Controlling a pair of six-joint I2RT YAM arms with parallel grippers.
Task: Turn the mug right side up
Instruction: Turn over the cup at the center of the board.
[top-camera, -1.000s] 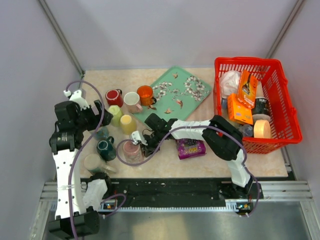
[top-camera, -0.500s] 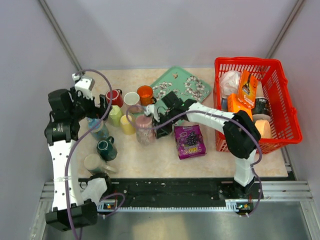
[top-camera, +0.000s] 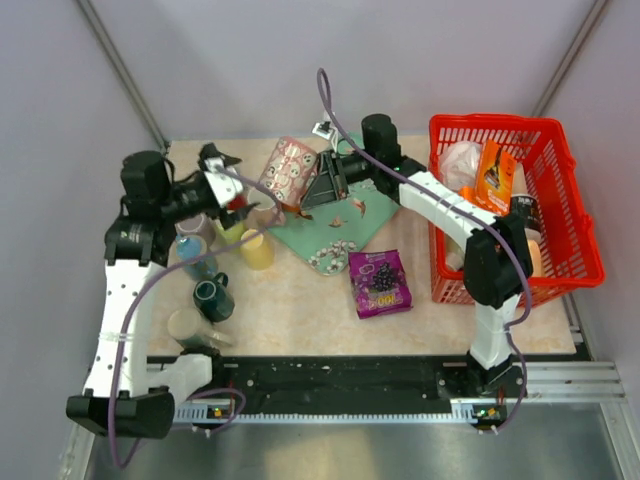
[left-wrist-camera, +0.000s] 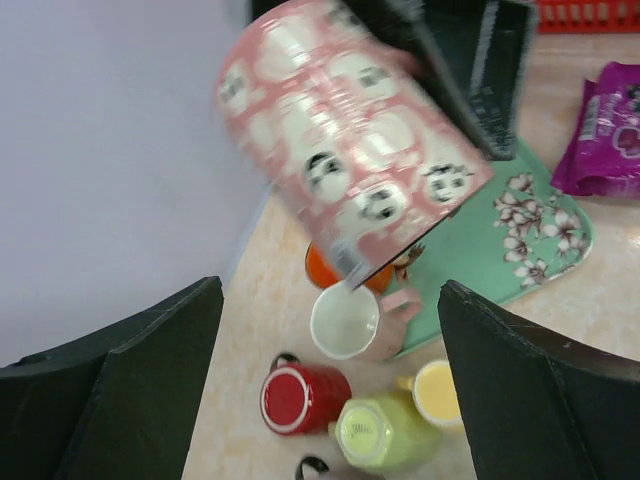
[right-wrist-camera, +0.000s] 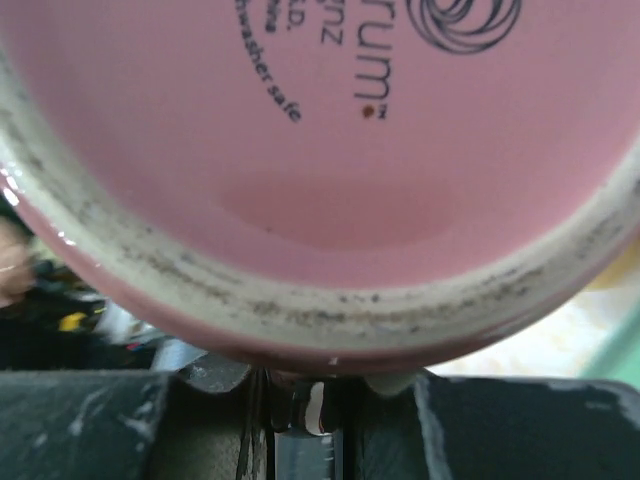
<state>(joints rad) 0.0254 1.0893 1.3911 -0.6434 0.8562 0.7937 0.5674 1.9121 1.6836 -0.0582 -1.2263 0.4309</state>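
The mug (top-camera: 290, 168) is pink with panda prints and hangs in the air on its side over the back left of the table. My right gripper (top-camera: 322, 182) is shut on the mug at its base end. The mug's pink base (right-wrist-camera: 320, 150) fills the right wrist view, above the right gripper (right-wrist-camera: 320, 385). The mug (left-wrist-camera: 350, 150) shows tilted in the left wrist view, just beyond my left gripper (left-wrist-camera: 330, 300), which is open and holds nothing. In the top view the left gripper (top-camera: 224, 186) sits just left of the mug.
Below the left gripper stand a white mug (left-wrist-camera: 345, 320), an orange mug (left-wrist-camera: 322, 272), an upturned red mug (left-wrist-camera: 300, 398), a green mug (left-wrist-camera: 375, 432) and a yellow mug (left-wrist-camera: 440, 392). A green tray (top-camera: 325, 238), a purple packet (top-camera: 380, 283) and a red basket (top-camera: 570, 200) lie to the right.
My right arm has lifted the pink mug from the table's front middle up and back over the tray. My left arm has swung right toward it, gripper still open.
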